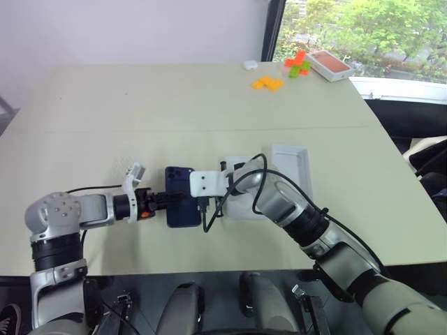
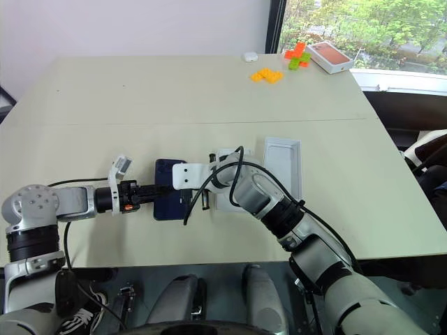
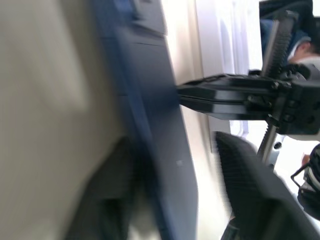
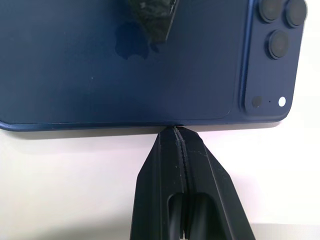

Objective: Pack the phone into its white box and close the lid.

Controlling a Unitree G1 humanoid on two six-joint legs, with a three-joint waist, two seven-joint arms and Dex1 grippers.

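Observation:
The dark navy phone (image 1: 181, 185) lies tilted on the table, its back and camera cluster facing up (image 4: 100, 70). My left gripper (image 1: 165, 199) reaches in from the left, open, with one finger (image 3: 250, 190) over the phone's face and the other under its near edge; a narrow gap still shows. My right gripper (image 4: 175, 129) is shut with nothing in it, its tips pressed against the phone's opposite long edge. A shallow white tray (image 1: 293, 167) lies just right of my right arm, and another white piece (image 1: 241, 208) sits partly under that arm; I cannot tell which is the white box and which the lid.
At the table's far right corner stand an orange-red-topped box (image 1: 330, 64), green and red blocks (image 1: 298, 65), orange blocks (image 1: 267, 83) and a small white object (image 1: 250, 65). The table's front edge runs close below both arms. A dark seat (image 1: 429, 167) sits beyond the right edge.

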